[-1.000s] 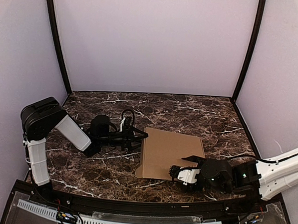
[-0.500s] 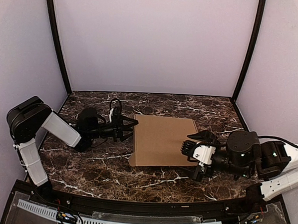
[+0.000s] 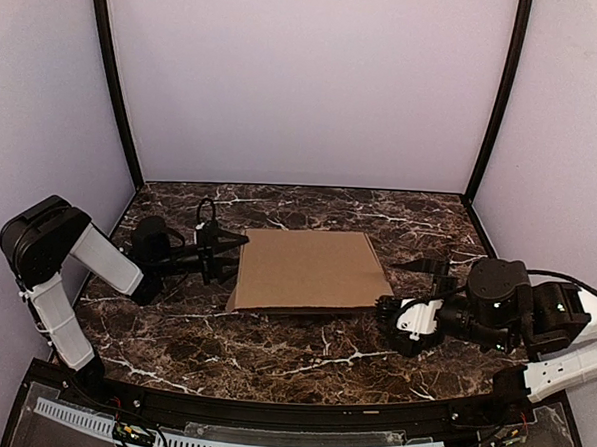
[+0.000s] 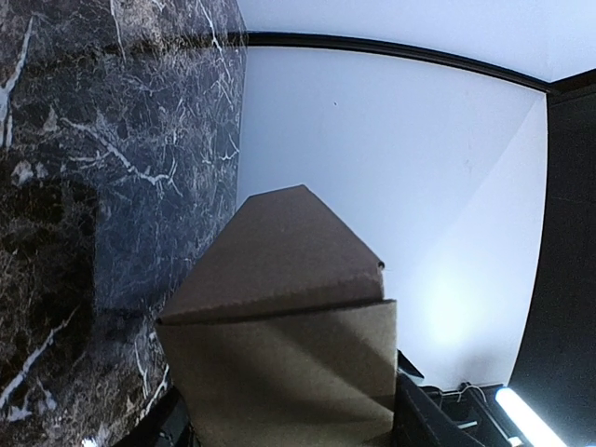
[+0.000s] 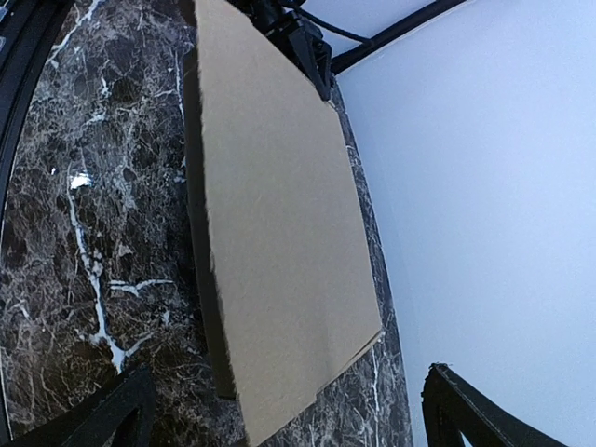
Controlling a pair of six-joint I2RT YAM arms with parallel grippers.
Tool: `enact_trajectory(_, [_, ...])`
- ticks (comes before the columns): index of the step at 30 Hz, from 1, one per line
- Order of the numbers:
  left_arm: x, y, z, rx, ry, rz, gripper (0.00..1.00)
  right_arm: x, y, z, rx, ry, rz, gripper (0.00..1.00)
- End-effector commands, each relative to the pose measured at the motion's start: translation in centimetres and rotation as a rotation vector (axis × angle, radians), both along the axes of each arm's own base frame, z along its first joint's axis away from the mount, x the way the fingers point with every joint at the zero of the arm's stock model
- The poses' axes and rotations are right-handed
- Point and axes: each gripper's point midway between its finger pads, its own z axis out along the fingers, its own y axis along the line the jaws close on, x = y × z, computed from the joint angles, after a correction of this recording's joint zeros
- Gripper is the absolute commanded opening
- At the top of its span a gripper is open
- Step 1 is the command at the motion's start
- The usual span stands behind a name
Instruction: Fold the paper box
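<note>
Dark marble-patterned tabletop (image 3: 272, 352), veined in white, is closed in by pale lilac walls (image 3: 306, 84). At the left, the left pincer (image 3: 220, 256) is seen with its jaws roughly halfway apart. The gap between them is filled by the left end of the flat, rectangular, brown corrugated-cardboard paper box (image 3: 311, 269), so that end is judged to be clamped. From that pincer the paper box stretches away rightward, closed and held up off the tabletop. Just beyond its right edge the right pincer (image 3: 403, 287) is set with its jaws spread wide. Nothing is gripped, and the box lies ahead of its fingertips, apart from them.

Several failures can be expected. As the box is gripped at one end only, it could be swung or slipped out of the left pincer if dragged. The corrugated wall could be crushed by too firm a squeeze. Whether the lid is tucked cannot be told; if not, it could spring up once released. The box's right corner could be knocked askew if the wide-open right pincer is brought in low.

Counted: one paper box, two pincers, one tabletop, three walls.
</note>
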Motion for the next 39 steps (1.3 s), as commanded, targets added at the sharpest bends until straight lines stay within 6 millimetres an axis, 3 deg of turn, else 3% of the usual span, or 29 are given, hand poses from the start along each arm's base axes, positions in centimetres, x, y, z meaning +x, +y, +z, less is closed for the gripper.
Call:
enact_trajectory(1, [-1.8, 1.4, 3.6, -0.084, -0.029, -0.086, 0.01, -0.5, -0.3, -1.7, -0.128, -0.08, 0.104, 0.99])
enact_trajectory(6, [-3.1, 2.3, 5.7, -0.093, -0.072, -0.153, 0.01, -1.4, 0.2, -3.9, -0.246, -0.112, 0.209, 0.99])
enact_trajectory(12, [-4.2, 2.7, 6.1, -0.091, -0.08, -0.215, 0.01, -1.2, 0.1, -4.2, -0.304, -0.271, 0.271, 0.99])
enact_trajectory(20, [-5.3, 2.9, 7.8, -0.114, -0.119, -0.287, 0.01, -0.9, -0.8, -0.7, -0.246, -0.537, 0.272, 0.99])
enact_trajectory(23, [-5.5, 2.9, 8.3, -0.116, -0.126, -0.303, 0.01, -1.3, -0.5, 1.5, -0.185, -0.626, 0.277, 0.99])
enact_trajectory(26, [-5.6, 2.9, 8.7, -0.117, -0.127, -0.314, 0.01, -1.8, 0.2, 2.5, -0.171, -0.653, 0.302, 0.99])
enact_trajectory(39, [-5.5, 2.9, 9.4, -0.12, -0.136, -0.301, 0.01, -3.2, 4.3, 1.8, -0.1, -0.692, 0.41, 0.99])
